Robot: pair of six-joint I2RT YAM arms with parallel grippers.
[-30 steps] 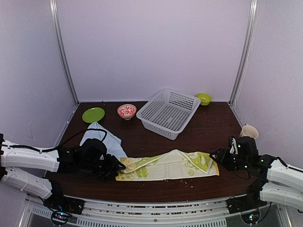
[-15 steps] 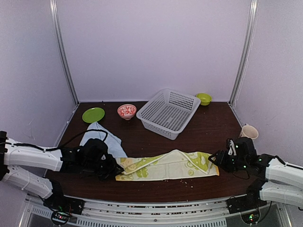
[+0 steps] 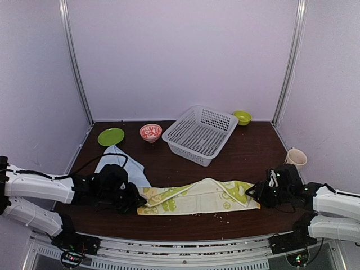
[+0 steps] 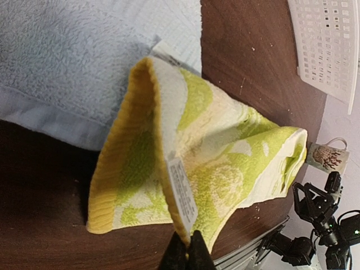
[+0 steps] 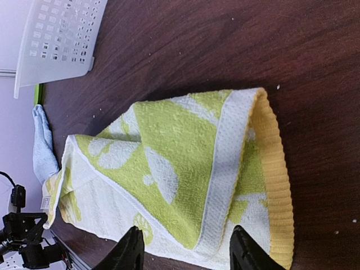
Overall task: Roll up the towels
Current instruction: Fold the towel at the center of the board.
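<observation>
Left pincer (image 4: 187, 248) has clamped the green towel (image 4: 225, 169); right pincer (image 5: 187, 250), apart, has neared.

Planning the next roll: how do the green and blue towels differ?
The green towel lies folded in a long strip along the near side; the blue towel lies loosely spread behind its left end. The green one is printed, the blue plain. The left gripper pinches the green towel; nothing holds the blue. Neither is rolled yet.

Even diffuse light; soft shadows; wrist views sharp
</observation>
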